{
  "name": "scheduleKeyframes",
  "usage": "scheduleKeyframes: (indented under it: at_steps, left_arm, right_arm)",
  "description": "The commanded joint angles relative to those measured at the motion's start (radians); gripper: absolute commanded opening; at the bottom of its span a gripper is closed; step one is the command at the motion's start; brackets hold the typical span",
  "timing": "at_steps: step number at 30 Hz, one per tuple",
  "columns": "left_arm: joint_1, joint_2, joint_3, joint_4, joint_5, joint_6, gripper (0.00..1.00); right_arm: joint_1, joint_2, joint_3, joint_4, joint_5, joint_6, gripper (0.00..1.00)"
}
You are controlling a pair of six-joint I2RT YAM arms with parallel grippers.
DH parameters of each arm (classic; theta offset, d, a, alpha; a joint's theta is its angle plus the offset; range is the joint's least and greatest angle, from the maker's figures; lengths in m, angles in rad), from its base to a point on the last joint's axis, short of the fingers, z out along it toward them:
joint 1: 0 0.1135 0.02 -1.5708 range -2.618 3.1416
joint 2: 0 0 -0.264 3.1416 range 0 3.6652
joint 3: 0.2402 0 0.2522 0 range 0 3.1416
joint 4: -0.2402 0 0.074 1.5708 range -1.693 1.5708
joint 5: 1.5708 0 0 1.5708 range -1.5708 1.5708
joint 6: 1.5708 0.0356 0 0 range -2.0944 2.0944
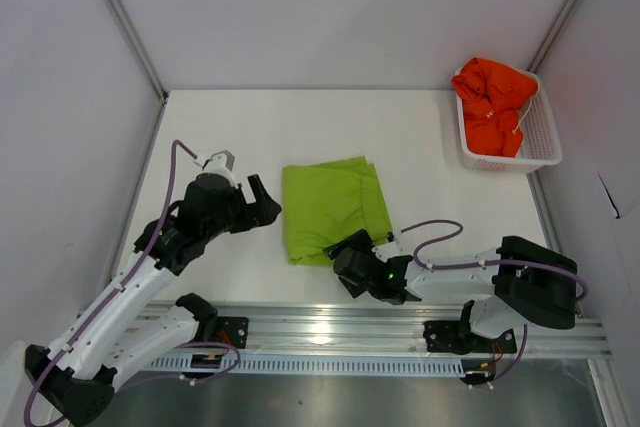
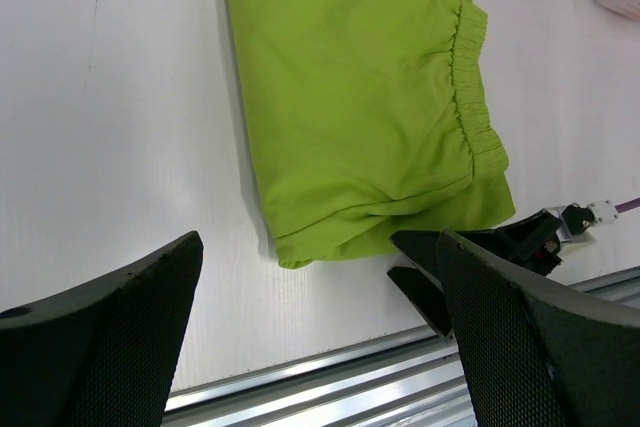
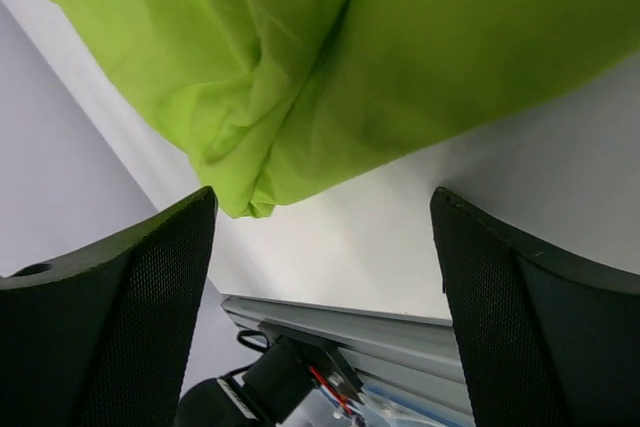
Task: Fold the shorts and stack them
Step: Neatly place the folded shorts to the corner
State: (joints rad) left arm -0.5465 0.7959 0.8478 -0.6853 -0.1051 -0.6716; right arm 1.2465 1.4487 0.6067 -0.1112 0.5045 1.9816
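I am holding my left pincer (image 1: 262,199) spread wide with nothing in it, hovering just beside the left edge of the lime green shorts (image 1: 333,209). The pair is lying folded flat near the middle of the white table (image 1: 420,157). Through my left wrist camera the gathered elastic waistband (image 2: 470,97) is running down the right side of the fabric, and a rounded folded corner is pointing toward the gap between my fingers (image 2: 130,327).

My right pincer (image 1: 350,252) is also standing wide open and gripping nothing. It is sitting low at the near right corner of the green pair. Its wrist camera is showing a bunched fold of the cloth just ahead of the mesh-patterned pads (image 3: 140,307), not between them. Whether the fingertips are brushing the cloth, I cannot tell.

The orange-red shorts (image 1: 492,107) are lying crumpled in the white mesh basket (image 1: 545,147) at the far right corner, a white drawstring (image 1: 520,123) showing, well apart from the green pair. The aluminium rail (image 1: 330,327) is running along the near edge behind both pincers.
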Motion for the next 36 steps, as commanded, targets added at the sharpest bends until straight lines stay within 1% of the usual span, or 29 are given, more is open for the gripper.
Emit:
scheduleKeyframes:
  at_steps: [1, 5, 9, 13, 14, 16, 17, 19, 20, 23, 28, 29, 30, 31, 32, 33, 35, 36]
  left_arm:
    - [0.013, -0.023, 0.045, -0.031, -0.030, 0.030, 0.99]
    - [0.016, -0.035, 0.045, -0.043, -0.045, 0.038, 0.99]
    - [0.016, -0.066, 0.054, -0.083, -0.094, 0.036, 0.99]
    - [0.016, -0.101, 0.054, -0.098, -0.131, 0.043, 0.99]
    - [0.016, -0.103, 0.059, -0.102, -0.131, 0.046, 0.99]
    - [0.016, -0.107, 0.056, -0.108, -0.130, 0.046, 0.99]
    - [0.016, -0.107, 0.056, -0.109, -0.130, 0.046, 0.99]
    - [0.016, -0.106, 0.056, -0.114, -0.133, 0.047, 0.99]
    - [0.016, -0.109, 0.059, -0.117, -0.136, 0.049, 0.99]
    - [0.016, -0.113, 0.060, -0.123, -0.146, 0.053, 0.99]
    - [0.016, -0.116, 0.079, -0.138, -0.163, 0.061, 0.99]
    - [0.016, -0.115, 0.089, -0.140, -0.168, 0.063, 0.99]
    - [0.016, -0.112, 0.091, -0.145, -0.171, 0.063, 0.99]
    - [0.016, -0.110, 0.096, -0.146, -0.173, 0.066, 0.99]
    - [0.016, -0.106, 0.103, -0.148, -0.177, 0.067, 0.99]
    - [0.016, -0.101, 0.108, -0.154, -0.180, 0.067, 0.99]
    - [0.016, -0.098, 0.117, -0.158, -0.188, 0.067, 0.99]
    - [0.016, -0.098, 0.122, -0.160, -0.192, 0.070, 0.99]
  right_arm:
    - [-0.005, 0.070, 0.014, 0.054, 0.069, 0.405, 0.88]
    - [-0.033, 0.153, 0.042, 0.099, 0.045, 0.393, 0.88]
    - [-0.059, 0.238, 0.059, 0.188, 0.034, 0.359, 0.82]
    - [-0.065, 0.274, 0.077, 0.197, 0.075, 0.379, 0.74]
    - [-0.065, 0.279, 0.083, 0.196, 0.095, 0.387, 0.62]
    - [-0.065, 0.286, 0.085, 0.194, 0.106, 0.404, 0.49]
    - [-0.065, 0.289, 0.085, 0.194, 0.115, 0.405, 0.38]
    - [-0.068, 0.288, 0.084, 0.200, 0.123, 0.386, 0.25]
    - [-0.067, 0.280, 0.082, 0.200, 0.126, 0.376, 0.14]
    - [-0.078, 0.265, 0.087, 0.196, 0.137, 0.278, 0.00]
    - [-0.075, 0.269, 0.129, 0.211, 0.128, 0.123, 0.00]
    - [-0.075, 0.280, 0.152, 0.220, 0.108, -0.005, 0.00]
    - [-0.076, 0.323, 0.186, 0.241, 0.073, -0.082, 0.00]
    - [-0.079, 0.344, 0.256, 0.239, -0.023, -0.148, 0.00]
    - [-0.070, 0.367, 0.289, 0.240, -0.055, -0.199, 0.00]
    - [-0.058, 0.406, 0.313, 0.258, -0.078, -0.272, 0.00]
    - [-0.020, 0.427, 0.337, 0.304, -0.145, -0.326, 0.00]
    - [-0.007, 0.441, 0.340, 0.374, -0.171, -0.422, 0.00]
